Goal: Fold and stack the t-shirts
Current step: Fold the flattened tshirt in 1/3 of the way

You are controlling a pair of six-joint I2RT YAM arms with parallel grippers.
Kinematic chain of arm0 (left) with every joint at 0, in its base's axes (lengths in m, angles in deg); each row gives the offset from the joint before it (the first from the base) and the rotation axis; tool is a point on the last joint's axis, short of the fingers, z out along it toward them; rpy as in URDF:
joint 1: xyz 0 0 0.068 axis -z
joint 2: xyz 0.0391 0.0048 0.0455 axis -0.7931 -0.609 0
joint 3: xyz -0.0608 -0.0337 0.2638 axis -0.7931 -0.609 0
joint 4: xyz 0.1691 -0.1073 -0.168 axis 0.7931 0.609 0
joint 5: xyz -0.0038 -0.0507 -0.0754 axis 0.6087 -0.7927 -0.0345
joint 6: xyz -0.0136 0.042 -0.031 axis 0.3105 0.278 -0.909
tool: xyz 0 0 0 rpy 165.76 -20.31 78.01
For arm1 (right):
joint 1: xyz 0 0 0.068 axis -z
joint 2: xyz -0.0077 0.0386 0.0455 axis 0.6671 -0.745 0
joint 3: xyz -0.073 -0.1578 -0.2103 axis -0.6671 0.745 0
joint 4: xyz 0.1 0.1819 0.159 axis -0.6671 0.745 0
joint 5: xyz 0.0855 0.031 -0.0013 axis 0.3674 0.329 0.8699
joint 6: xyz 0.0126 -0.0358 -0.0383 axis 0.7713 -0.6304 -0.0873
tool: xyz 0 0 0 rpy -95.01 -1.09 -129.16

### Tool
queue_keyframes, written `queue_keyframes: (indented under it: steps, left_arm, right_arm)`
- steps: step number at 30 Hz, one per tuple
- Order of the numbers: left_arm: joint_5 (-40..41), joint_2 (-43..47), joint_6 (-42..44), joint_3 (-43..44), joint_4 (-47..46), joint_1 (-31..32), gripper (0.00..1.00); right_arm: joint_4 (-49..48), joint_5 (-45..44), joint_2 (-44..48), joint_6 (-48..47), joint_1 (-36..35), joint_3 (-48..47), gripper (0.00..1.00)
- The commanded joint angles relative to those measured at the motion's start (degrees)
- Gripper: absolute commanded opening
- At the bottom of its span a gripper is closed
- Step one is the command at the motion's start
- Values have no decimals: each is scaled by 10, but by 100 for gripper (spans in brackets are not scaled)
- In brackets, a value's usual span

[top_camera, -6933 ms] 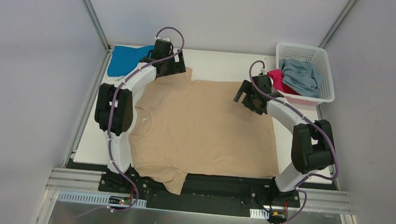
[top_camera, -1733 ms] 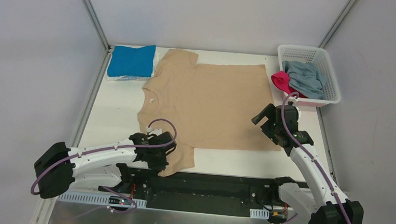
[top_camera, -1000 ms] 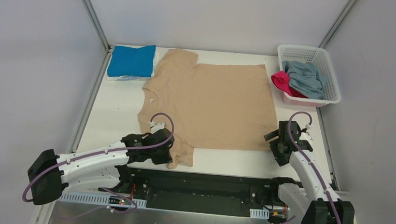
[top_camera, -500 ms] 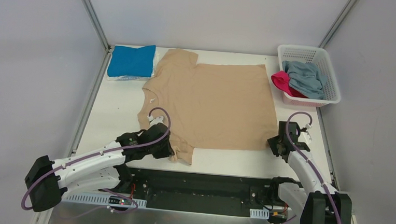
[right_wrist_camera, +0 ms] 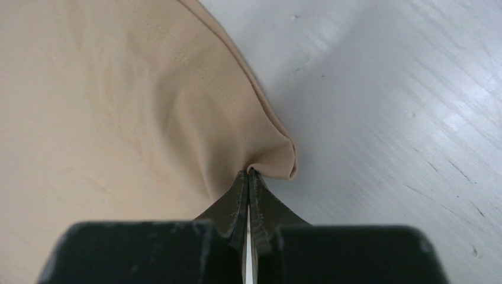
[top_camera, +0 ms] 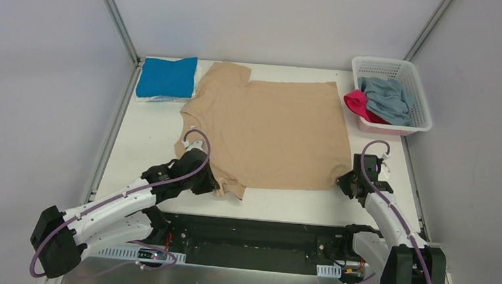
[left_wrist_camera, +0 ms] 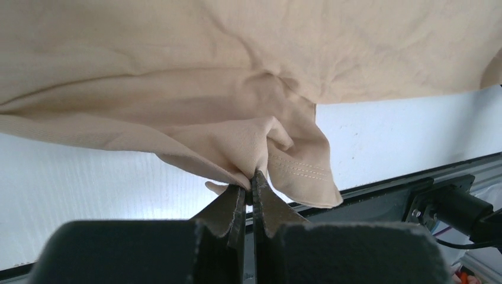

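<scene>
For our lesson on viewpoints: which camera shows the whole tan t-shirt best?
Top external: the tan t-shirt lies spread out, nearly all visible. Left wrist shows only part of its body and its bunched sleeve pinched by the left hand; right wrist only a corner pinched by the right hand.

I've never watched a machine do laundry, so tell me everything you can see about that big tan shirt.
The tan shirt is soft, plain, short-sleeved cloth, spread nearly flat on the white table, collar toward the left, hem toward the right. Its near sleeve is bunched up and pinched in the left claw; its near hem corner is pinched in the right claw. Stitching shows along the edges.
</scene>
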Motion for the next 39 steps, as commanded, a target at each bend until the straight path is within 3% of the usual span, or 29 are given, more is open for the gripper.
queue_keyframes:
  steps: [1, 12, 39]
  left_arm:
    - [-5, 6, 33, 36, -25, -19, 0]
    - [3, -23, 75, 78, -59, -71, 0]
    - [-4, -190, 214, 202, -185, -213, 0]
  right_arm:
    - [-19, 25, 7, -39, 1, -40, 0]
    - [-26, 19, 20, -63, -1, -87, 0]
    - [-173, -52, -182, -81, -23, -229, 0]
